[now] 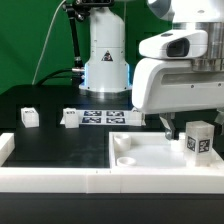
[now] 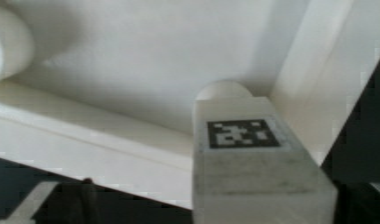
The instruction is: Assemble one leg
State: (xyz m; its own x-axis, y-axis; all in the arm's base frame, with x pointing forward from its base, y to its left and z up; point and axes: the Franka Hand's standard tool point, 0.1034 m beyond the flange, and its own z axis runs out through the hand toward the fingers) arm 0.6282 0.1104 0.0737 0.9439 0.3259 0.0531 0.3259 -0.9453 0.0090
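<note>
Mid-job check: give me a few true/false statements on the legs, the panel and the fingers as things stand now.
1. A leg stands over the white panel near the fingers. True.
2. Two loose legs lie on the black table. True.
3. The marker board lies on the panel. False: it lies on the table behind it.
4. The panel's round hole has a leg in it. False: it is empty.

Claw (image 1: 199, 133) lowered, fingers around a peg
</note>
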